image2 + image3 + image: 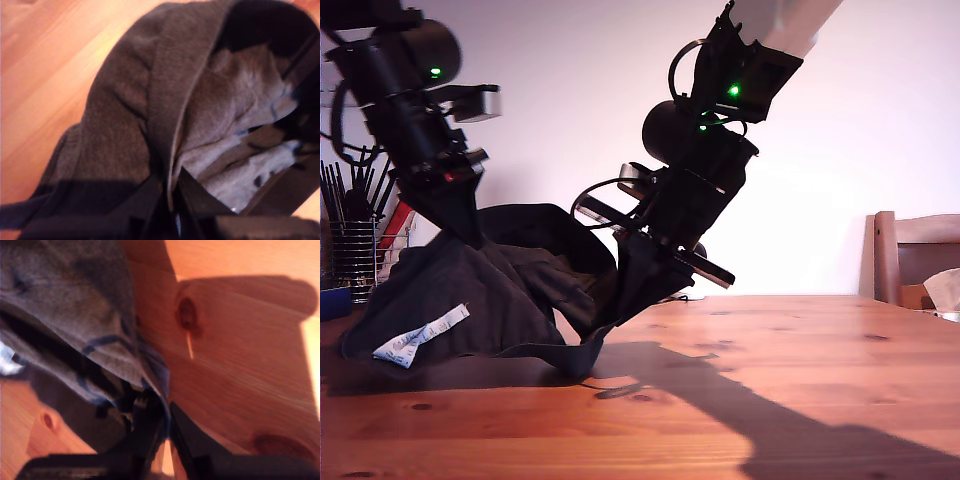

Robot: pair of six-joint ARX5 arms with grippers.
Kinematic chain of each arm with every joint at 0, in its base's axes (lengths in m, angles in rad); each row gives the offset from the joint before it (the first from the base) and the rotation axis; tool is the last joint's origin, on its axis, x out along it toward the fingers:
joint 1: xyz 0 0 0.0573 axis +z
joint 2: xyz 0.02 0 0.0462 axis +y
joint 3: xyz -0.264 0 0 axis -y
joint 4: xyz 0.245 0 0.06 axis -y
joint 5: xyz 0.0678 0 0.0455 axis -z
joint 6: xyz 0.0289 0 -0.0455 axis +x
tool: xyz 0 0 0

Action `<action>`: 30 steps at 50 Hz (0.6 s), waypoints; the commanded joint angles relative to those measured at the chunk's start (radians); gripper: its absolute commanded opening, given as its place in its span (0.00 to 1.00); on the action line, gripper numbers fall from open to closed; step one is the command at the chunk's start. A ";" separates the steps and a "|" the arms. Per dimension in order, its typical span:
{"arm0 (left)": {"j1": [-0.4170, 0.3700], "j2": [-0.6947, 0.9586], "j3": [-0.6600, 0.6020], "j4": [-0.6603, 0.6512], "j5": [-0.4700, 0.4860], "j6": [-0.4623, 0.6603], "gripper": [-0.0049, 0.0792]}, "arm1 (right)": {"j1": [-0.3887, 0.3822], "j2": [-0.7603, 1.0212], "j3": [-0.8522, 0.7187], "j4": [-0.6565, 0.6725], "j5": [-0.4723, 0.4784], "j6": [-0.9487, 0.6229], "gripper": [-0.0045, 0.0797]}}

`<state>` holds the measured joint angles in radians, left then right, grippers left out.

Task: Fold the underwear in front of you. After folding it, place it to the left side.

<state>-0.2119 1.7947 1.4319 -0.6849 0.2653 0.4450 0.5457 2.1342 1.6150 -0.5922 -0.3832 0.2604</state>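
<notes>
Underwear (510, 290) is bunched up on the table (770, 350) toward the exterior view's left, partly lifted: two raised peaks, the rest sagging onto the wood. White label (420, 337) hangs out on the low side facing the camera, at the exterior view's left. My first gripper (172, 212) is clenched on the underwear (130, 125): jaws nearly together with the wide waistband running up from between them, lighter inner fabric showing beside it. My second gripper (167, 432) is also clamped on fabric (65, 300): jaws pinched on a thin hem edge, with bare wood, knots and a hard shadow just beyond. In the exterior view one arm (410, 120) comes down at the left and meets the cloth at its higher peak; the other arm (710, 170) slants in from the top middle and holds the edge nearer the table centre, close above the wood. I can't match first/second to those two arms from the wrist views, both are too blurred and close. Second arm's shadow-like dark patch runs across the table toward the exterior view's right. Wire rack (350, 250) of utensils sits behind the cloth at the exterior view's left; chair (915, 255) at its right edge.
</notes>
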 commanded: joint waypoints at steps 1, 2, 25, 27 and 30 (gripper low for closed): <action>0.008 0.006 -0.008 0.004 0.027 -0.004 0.06 | 0.009 0.018 0.003 0.001 0.002 -0.008 0.04; 0.009 0.006 -0.008 0.004 0.032 -0.004 0.06 | 0.009 0.018 0.003 0.003 0.002 -0.007 0.04; 0.012 0.011 -0.008 0.004 0.039 -0.026 0.04 | 0.010 0.018 0.003 0.003 0.001 -0.022 0.04; 0.012 0.011 -0.008 0.003 0.041 -0.026 0.04 | 0.010 0.018 0.003 0.004 0.001 -0.023 0.04; 0.011 0.011 -0.008 0.002 0.041 -0.026 0.03 | 0.010 0.018 0.003 0.004 0.001 -0.023 0.04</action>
<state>-0.2005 1.7947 1.4319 -0.6846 0.2989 0.4225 0.5457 2.1342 1.6150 -0.5911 -0.3824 0.2420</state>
